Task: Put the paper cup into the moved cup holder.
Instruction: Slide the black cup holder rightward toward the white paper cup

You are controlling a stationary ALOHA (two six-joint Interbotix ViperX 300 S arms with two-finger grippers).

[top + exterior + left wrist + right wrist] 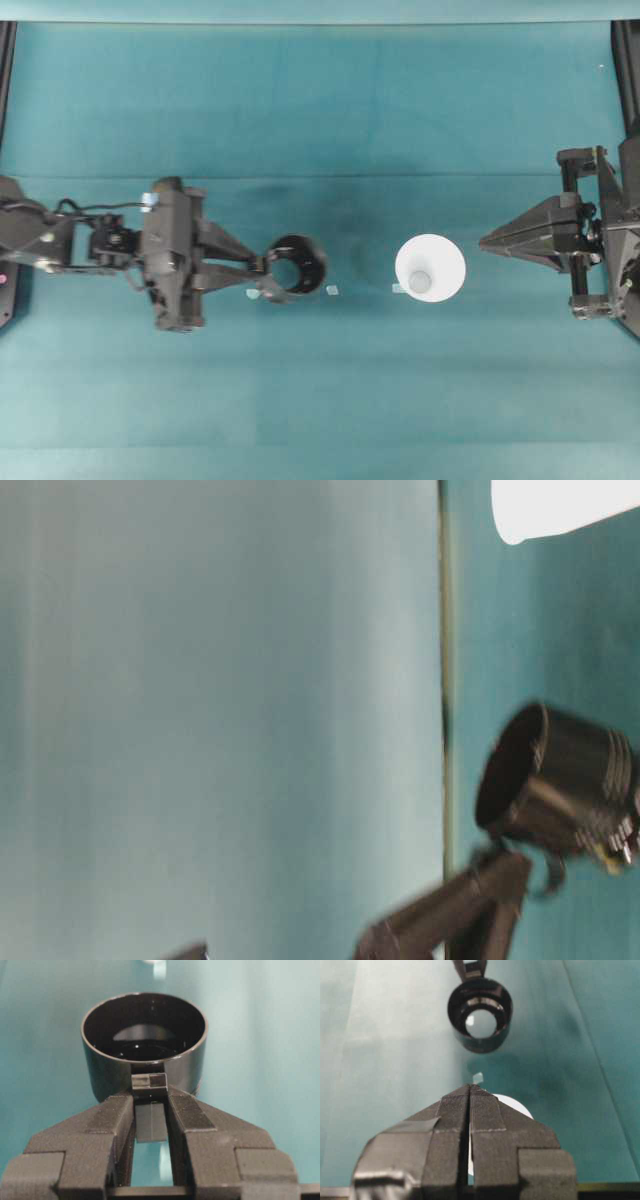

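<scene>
Paper cup (430, 267) stands upright on the teal table cover (320, 110), open mouth up, greyish base visible through the mouth from overhead. It sits between the two grippers, just ahead of the right gripper (486, 241) tips and not touching them. In the right wrist view only a white sliver of cup (512, 1105) shows behind the fingers (rest hidden).

Cup holder (297, 266), glossy black with a dark interior, is at the tip of the left gripper (262, 276), apart from the cup with bare cover between them. Left wrist view: holder (145, 1040) directly ahead of the left gripper (150, 1091), fingers (117, 1115) pinching the small side handle between them. The table-level view is blurred; holder (560, 780) appears tilted there, mouth facing sideways, with a white corner of the cup (555, 508) at the top edge. The holder is lifted off the cover.

Right gripper (470, 1089): fingers pressed together, nothing between them, pointing toward the cup and, beyond it, the holder (480, 1014).

Three small pale scraps lie on the cover, one (332, 290) by the left gripper's fingertips, one just past the holder on the side away from the left gripper, one (397, 288) at the cup's edge.
</scene>
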